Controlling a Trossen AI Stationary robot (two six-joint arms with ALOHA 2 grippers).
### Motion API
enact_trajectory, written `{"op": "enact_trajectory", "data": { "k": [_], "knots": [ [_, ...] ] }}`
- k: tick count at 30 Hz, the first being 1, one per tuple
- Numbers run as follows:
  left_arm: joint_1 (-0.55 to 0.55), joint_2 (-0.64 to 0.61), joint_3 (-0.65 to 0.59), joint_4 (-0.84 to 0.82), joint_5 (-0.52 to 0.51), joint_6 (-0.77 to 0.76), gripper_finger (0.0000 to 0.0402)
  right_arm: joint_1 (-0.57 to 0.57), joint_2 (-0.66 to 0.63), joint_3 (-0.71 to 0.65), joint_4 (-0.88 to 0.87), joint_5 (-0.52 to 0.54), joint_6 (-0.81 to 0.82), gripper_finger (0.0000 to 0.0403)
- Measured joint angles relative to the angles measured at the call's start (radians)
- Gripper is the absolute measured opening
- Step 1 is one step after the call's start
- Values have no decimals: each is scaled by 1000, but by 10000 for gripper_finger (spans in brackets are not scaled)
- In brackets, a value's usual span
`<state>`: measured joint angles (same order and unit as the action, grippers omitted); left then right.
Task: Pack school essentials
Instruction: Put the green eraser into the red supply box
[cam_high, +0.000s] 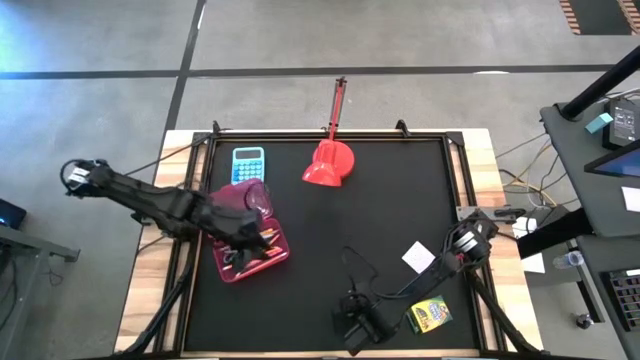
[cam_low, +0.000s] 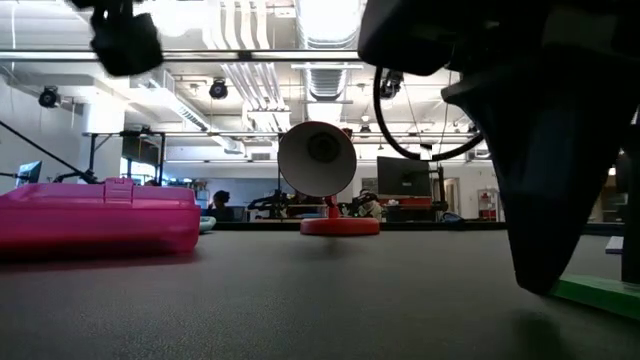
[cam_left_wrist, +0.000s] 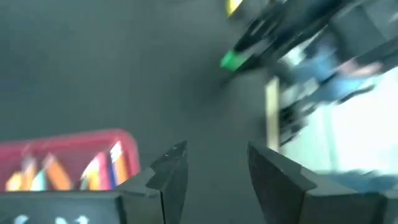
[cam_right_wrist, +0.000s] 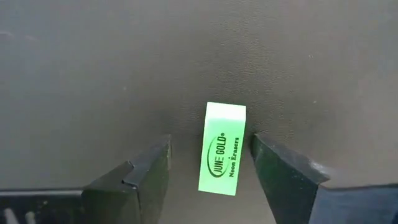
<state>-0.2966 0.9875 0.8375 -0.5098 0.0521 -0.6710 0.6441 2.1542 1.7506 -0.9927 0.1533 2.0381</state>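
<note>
Motion blur smears the left wrist view: beyond the left tool (cam_left_wrist: 211, 171), a green-and-yellow shape (cam_left_wrist: 233, 59) at the far side of the bench cannot be identified. The pens (cam_left_wrist: 68, 174) in the pink case (cam_left_wrist: 124, 140) blur together there, the case cut off by the picture's edge. From above, the right arm hides the green eraser (cam_right_wrist: 221, 149), and the case contents (cam_high: 250, 250) are too small to sort. In the low view, a dark arm (cam_low: 540, 150) blocks the right side.
</note>
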Motion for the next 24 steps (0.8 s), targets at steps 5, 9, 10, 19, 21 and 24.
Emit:
{"op": "enact_trajectory", "data": {
  "k": [5,9,10,19,21,24],
  "knots": [
    [0,-89,0,172,0,0,147,0,15,9,-9,-4,-36,186],
    [0,-136,0,276,0,7,147,1,17,9,-27,-10,-56,144],
    [0,-143,0,296,0,19,147,1,17,9,-39,-11,-56,132],
    [0,-165,-3,370,-2,84,147,2,18,8,-71,-23,-77,50],
    [0,-157,-5,375,-2,84,147,2,15,15,-72,-23,-88,47],
    [-1,-139,-5,377,-1,81,147,2,16,42,-88,-23,-128,47]
  ]
}}
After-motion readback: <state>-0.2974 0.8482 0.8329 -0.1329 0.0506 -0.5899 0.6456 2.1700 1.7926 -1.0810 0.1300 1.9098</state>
